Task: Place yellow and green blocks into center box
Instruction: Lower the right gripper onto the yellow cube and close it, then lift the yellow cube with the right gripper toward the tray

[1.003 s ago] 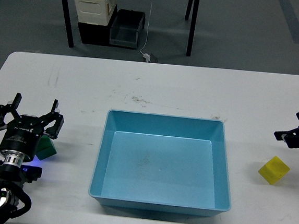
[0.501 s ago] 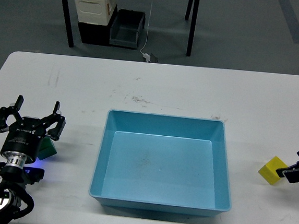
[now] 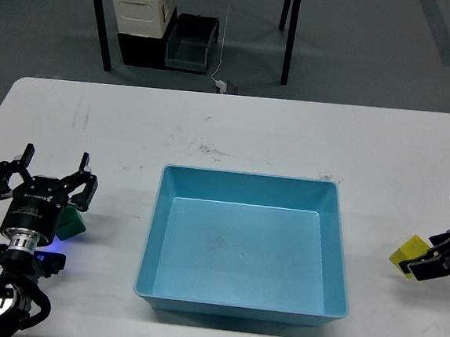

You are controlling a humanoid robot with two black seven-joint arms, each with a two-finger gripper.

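The green block (image 3: 71, 225) lies on the white table at the left, partly hidden behind my left gripper (image 3: 44, 182). That gripper is open, and its fingers (image 3: 83, 178) stand spread just above and to the left of the block. The yellow block (image 3: 406, 251) lies at the right, near the picture's right edge. My right gripper (image 3: 440, 231) comes in from the right edge and is open. Its lower finger (image 3: 426, 267) overlaps the block's right side, and I cannot tell if it touches. The blue centre box (image 3: 248, 176) is empty.
The white table (image 3: 236, 130) runs on out of view at the right. Beyond the far edge, on the floor, stand dark table legs (image 3: 100, 23), a white container (image 3: 141, 5) and a dark bin (image 3: 190, 43).
My right gripper has come down from above the yellow block to its right side, now overlapping it. My left gripper has barely shifted. Both blocks lie where they were.
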